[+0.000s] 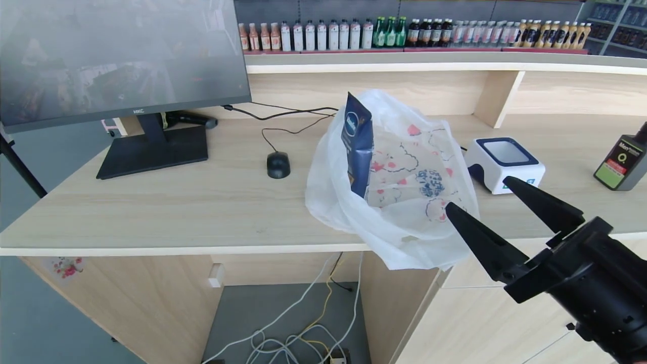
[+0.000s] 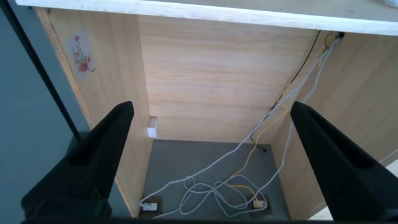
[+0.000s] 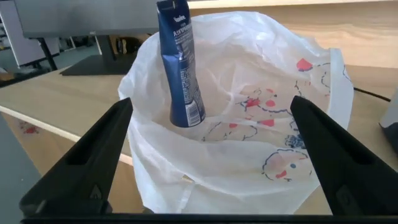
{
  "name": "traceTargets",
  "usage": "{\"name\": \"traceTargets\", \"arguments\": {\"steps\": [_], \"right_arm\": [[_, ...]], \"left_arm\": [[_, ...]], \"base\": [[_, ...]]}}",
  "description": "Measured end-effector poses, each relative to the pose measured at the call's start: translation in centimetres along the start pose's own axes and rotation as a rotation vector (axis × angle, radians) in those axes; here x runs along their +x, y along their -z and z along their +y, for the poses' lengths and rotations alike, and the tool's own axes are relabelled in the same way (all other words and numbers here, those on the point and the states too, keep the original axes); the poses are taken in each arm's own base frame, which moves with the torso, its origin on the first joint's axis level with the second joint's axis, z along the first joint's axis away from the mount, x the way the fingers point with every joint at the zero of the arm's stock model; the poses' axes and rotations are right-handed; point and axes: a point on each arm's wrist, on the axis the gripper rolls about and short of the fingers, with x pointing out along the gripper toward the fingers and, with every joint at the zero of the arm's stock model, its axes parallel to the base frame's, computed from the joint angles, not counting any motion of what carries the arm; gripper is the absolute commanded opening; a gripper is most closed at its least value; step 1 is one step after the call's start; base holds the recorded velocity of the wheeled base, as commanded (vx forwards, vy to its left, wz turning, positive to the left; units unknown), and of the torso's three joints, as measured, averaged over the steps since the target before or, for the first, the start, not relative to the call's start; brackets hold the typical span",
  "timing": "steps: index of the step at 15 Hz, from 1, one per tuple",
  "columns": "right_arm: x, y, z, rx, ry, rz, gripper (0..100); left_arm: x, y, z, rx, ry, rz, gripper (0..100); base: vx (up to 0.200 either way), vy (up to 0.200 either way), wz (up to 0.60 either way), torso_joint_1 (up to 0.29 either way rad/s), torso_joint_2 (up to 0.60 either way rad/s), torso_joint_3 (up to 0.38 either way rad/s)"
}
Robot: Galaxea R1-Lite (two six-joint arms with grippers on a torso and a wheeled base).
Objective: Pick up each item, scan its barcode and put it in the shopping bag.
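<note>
A white plastic shopping bag (image 1: 404, 182) with red and blue prints sits on the wooden counter (image 1: 202, 202), slumping over its front edge. A dark blue pouch (image 1: 357, 144) stands upright inside it, its top sticking out; the pouch (image 3: 180, 68) and bag (image 3: 249, 143) lie straight ahead in the right wrist view. A white and blue barcode scanner (image 1: 504, 164) stands right of the bag. My right gripper (image 1: 477, 197) hangs open and empty in front of the bag's right side. My left gripper (image 2: 211, 134) is open and empty in front of the counter, facing its wooden panel.
A dark bottle with a green label (image 1: 623, 162) stands at the counter's far right. A monitor (image 1: 121, 55) and a black mouse (image 1: 278, 165) occupy the left. Bottles line the back shelf (image 1: 414, 33). Loose cables (image 2: 224, 186) lie on the floor under the counter.
</note>
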Motion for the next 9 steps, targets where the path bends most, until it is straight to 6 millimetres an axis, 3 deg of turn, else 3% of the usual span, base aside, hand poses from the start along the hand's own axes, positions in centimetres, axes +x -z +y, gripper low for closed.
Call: {"name": "traceTargets", "arguments": {"steps": [7,9], "right_arm": [[0.31,0.37,0.05,0.036,0.001,0.014,100],[0.72,0.3,0.13,0.027,0.009,0.007,100]], "left_arm": [[0.0,0.0,0.0,-0.001,0.0,0.0,100],[0.0,0.0,0.0,-0.001,0.0,0.0,100]], "base": [[0.0,0.0,0.0,0.0,0.0,0.0],[0.0,-0.2,0.0,0.002,0.0,-0.005]]}}
